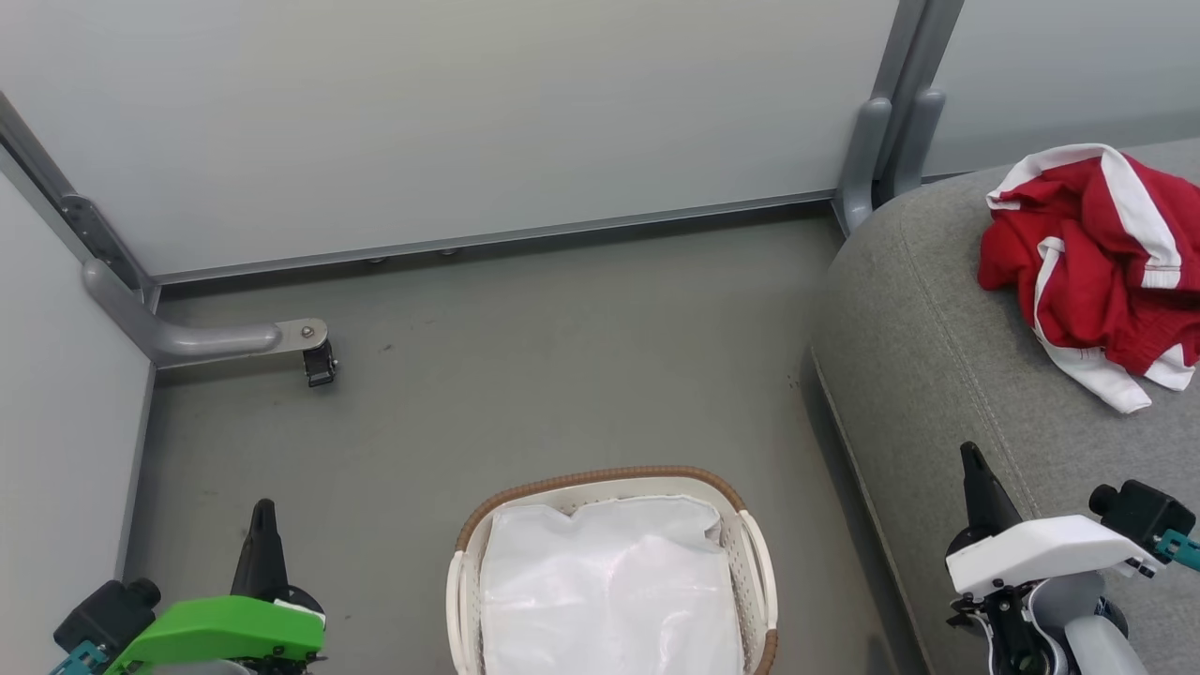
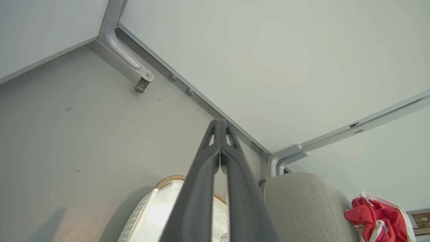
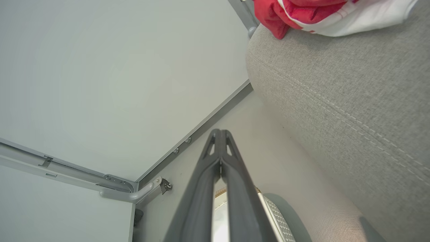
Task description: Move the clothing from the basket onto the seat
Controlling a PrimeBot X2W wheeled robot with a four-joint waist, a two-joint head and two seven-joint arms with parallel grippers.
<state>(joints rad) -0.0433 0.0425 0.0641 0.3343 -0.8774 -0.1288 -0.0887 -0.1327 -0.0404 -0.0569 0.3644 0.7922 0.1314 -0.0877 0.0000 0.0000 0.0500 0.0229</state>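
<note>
Clothing (image 1: 1097,253) lies in a red and white heap on the seat (image 1: 937,375), at your right in the head view. The basket (image 1: 755,553) stands on the floor (image 1: 525,375) before you, its white liner (image 1: 609,591) showing inside. Your left gripper (image 1: 263,511) is low on the left. Your right gripper (image 1: 971,459) is low on the right, by the seat's edge. In the left wrist view, the fingers are pressed together and hold nothing. In the right wrist view, the fingers are pressed together too, and the clothing sits on the seat above them.
</note>
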